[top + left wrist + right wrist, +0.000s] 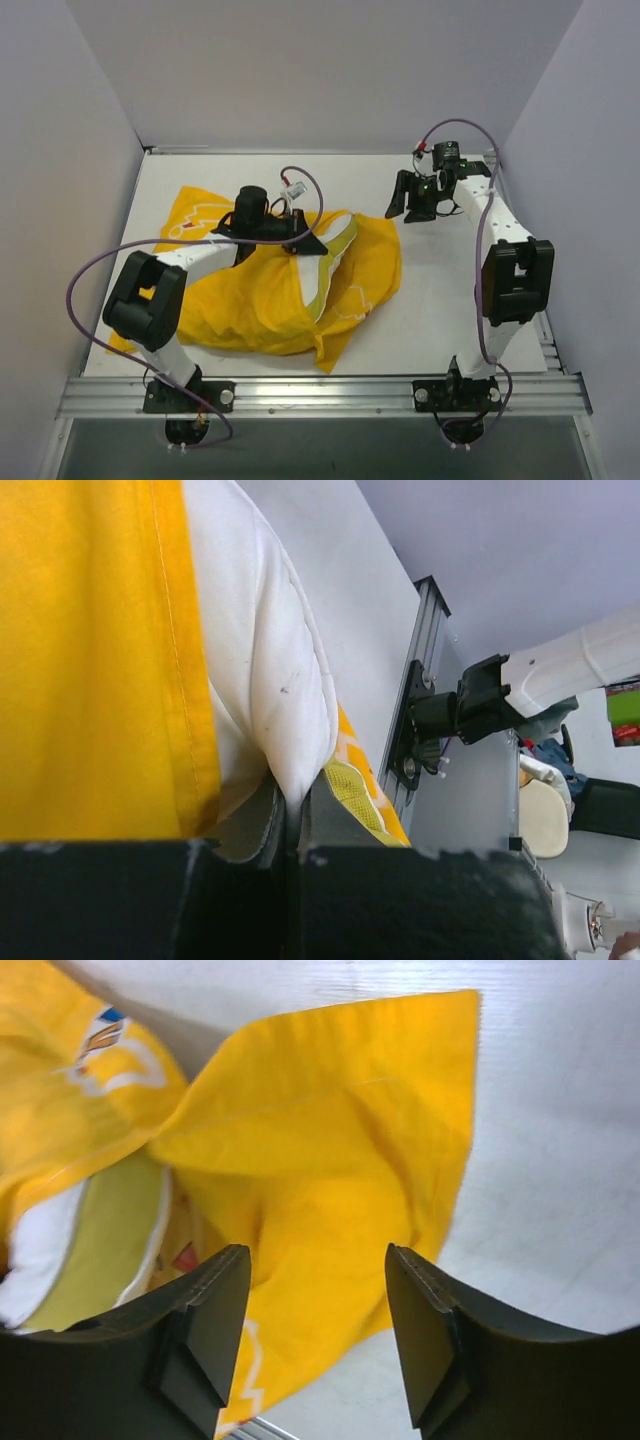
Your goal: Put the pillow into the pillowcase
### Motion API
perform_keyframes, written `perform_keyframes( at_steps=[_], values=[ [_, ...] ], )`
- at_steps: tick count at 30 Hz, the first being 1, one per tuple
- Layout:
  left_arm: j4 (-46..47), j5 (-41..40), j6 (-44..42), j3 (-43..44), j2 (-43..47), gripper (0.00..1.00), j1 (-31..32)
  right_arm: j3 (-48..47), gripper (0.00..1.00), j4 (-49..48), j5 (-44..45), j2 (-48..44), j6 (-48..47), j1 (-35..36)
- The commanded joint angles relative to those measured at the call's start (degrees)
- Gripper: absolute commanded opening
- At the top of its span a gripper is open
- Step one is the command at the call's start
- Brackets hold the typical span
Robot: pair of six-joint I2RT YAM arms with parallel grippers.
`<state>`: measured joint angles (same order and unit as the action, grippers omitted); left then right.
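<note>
The yellow pillowcase [250, 295] lies crumpled on the left half of the table. The white pillow [322, 268] with its yellow-green edge stripe shows at the case's opening, partly inside the cloth. My left gripper [303, 242] is shut on the pillow; in the left wrist view its jaws [290, 805] pinch a fold of the white pillow [270, 660] beside the pillowcase [90, 650]. My right gripper [410, 208] hangs open to the right of the case, holding nothing. From the right wrist, the gripper [315, 1260] is above a corner of the pillowcase [330, 1160], with the pillow [40, 1250] at the left.
Grey walls close in the table on three sides. An aluminium rail [320, 392] runs along the near edge and carries both arm bases. The right arm's base [470, 705] shows in the left wrist view. White tabletop [440, 290] lies bare to the right of the case.
</note>
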<state>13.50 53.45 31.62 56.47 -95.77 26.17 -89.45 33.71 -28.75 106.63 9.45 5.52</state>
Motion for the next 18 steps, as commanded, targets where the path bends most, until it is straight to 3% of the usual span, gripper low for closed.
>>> perform_keyframes(
  at_steps=[1,5,12,15,16,18],
  values=[
    [16.9,4.8,7.8,3.2,-0.4,0.00,-0.1,4.4,0.55,-2.7,-0.8,-10.1,9.3,1.9],
    [20.3,4.4,10.5,5.3,-2.4,0.00,-0.2,21.6,0.24,-15.9,-10.7,-16.7,20.1,4.0],
    [23.0,3.9,13.7,5.8,-3.0,0.00,-0.2,24.8,0.17,-32.5,-13.2,-9.5,29.0,12.8],
    [23.1,3.9,14.0,5.8,-3.0,0.00,-0.2,23.1,0.26,-37.3,-10.7,-5.1,32.2,15.7],
    [23.1,3.9,14.1,5.8,-3.0,0.00,-0.2,22.7,0.42,-37.7,-9.1,-4.2,32.8,16.7],
    [23.1,3.6,14.3,5.9,-3.0,0.00,-0.2,21.9,0.59,-37.3,-1.9,-2.0,33.9,17.6]
  ],
)
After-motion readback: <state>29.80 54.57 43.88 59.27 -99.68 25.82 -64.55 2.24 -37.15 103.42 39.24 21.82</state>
